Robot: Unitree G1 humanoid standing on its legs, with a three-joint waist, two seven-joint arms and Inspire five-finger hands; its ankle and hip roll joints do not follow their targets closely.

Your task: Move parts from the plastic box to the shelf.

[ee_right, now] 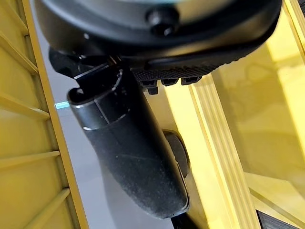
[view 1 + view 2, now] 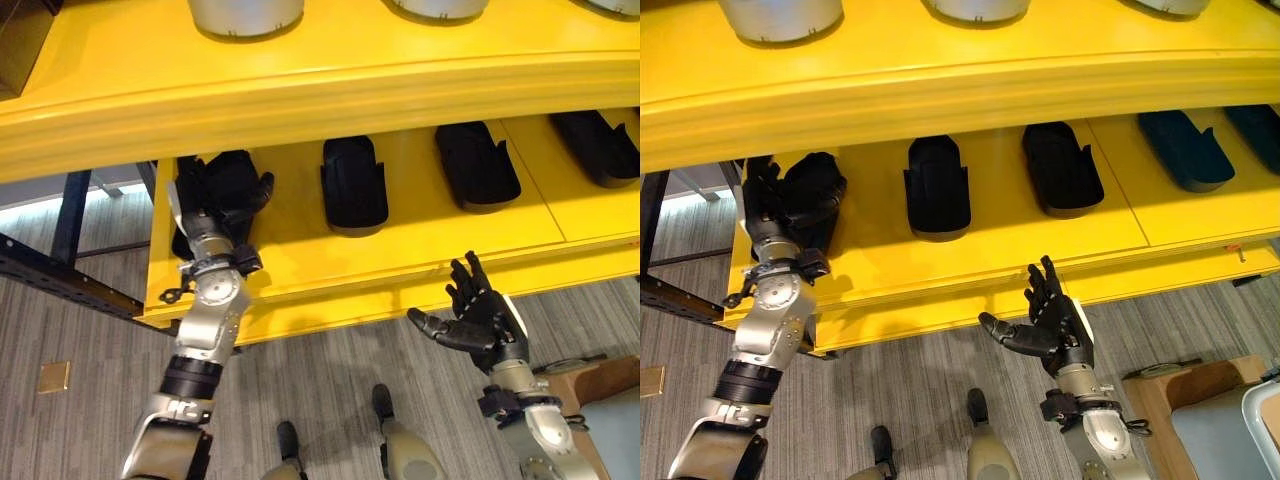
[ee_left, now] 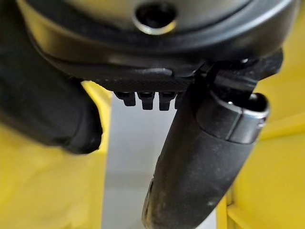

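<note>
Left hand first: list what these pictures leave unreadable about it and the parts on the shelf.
- Left hand, left eye view: it rests on the leftmost black part; dark against dark hides whether the fingers grip it.
- Left wrist view: the part is a blurred dark mass, so contact is unreadable.
- Rightmost part: cut off by the picture edge.
- Grey containers on the upper shelf: cut off by the top edge.
</note>
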